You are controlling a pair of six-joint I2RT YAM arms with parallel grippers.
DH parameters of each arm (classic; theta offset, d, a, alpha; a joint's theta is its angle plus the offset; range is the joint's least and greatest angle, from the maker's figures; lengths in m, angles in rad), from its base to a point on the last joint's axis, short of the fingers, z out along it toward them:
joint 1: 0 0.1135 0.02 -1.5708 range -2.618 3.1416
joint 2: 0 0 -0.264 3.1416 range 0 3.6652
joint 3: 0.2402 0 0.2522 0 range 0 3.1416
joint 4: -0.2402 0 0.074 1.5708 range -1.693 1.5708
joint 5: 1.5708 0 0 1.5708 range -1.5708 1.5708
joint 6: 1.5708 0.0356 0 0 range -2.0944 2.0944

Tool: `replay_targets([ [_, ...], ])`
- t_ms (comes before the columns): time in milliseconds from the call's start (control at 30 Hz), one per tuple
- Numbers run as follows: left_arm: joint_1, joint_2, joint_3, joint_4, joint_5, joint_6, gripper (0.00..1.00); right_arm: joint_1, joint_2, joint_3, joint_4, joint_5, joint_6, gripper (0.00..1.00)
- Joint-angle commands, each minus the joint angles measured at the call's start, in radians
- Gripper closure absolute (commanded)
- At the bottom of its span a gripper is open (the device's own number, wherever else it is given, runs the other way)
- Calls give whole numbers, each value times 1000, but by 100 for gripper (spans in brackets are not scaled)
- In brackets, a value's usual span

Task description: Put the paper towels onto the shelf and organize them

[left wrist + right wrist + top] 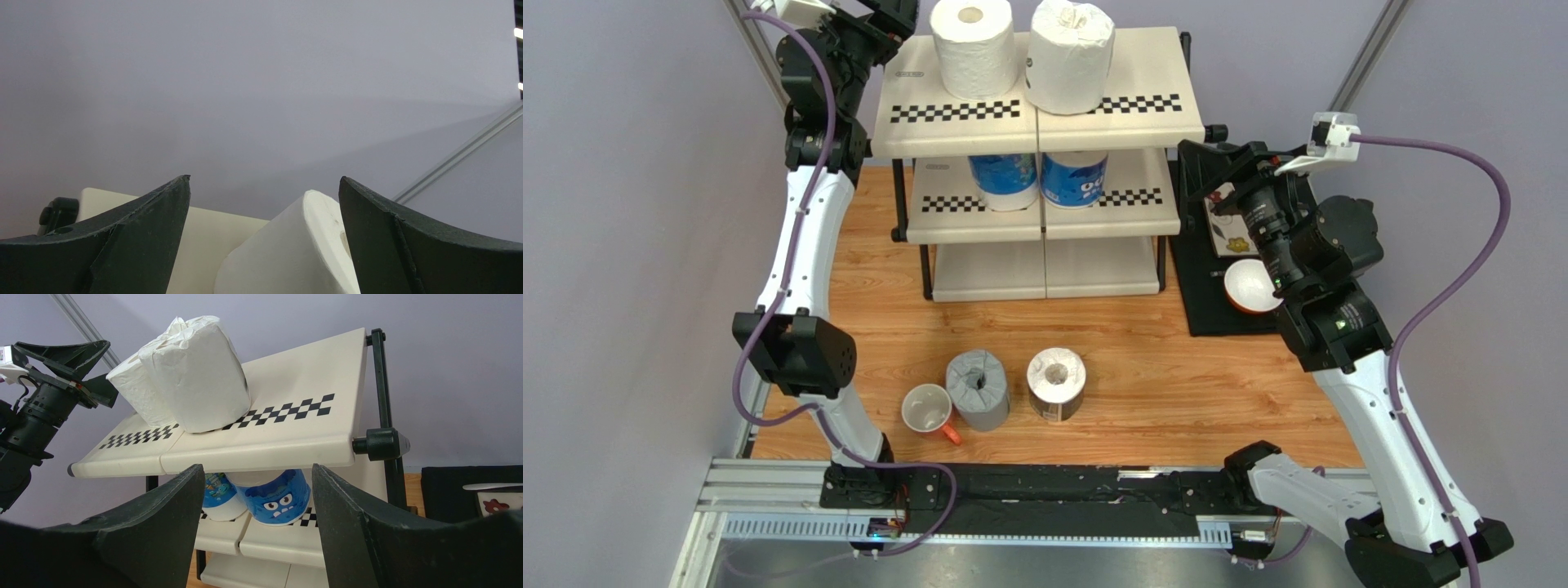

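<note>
On the tabletop (1210, 392), at 7 o'clock from your right gripper (256, 467), the grey roll (977, 390) and dark-wrapped roll (1057, 384) stand upright, cores vertical. That gripper hangs open and empty, seemingly nearer than your wide-open left gripper (264, 178) atop the shelf (1136, 123).

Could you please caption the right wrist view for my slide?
Open right gripper facing shelf, white rolls above blue-printed rolls.

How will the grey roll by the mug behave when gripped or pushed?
Probably light and squashy: the grey roll looks like paper wound round a hollow core. Upright, it shouldn't roll, though a push might bump the mug.
</note>
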Motion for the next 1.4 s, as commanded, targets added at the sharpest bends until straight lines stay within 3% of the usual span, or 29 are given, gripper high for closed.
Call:
replay_targets([
  [0,17,15,52,79,100,-118,1,-12,2,-16,16,-16,16,32],
  [400,18,81,84,114,205,-187,2,-35,22,-30,23,-41,45,32],
  [633,18,93,84,93,268,-208,8,-42,24,-56,39,-56,71,32],
  [1367,6,75,46,212,440,-340,9,-47,36,-71,42,-79,98,32],
])
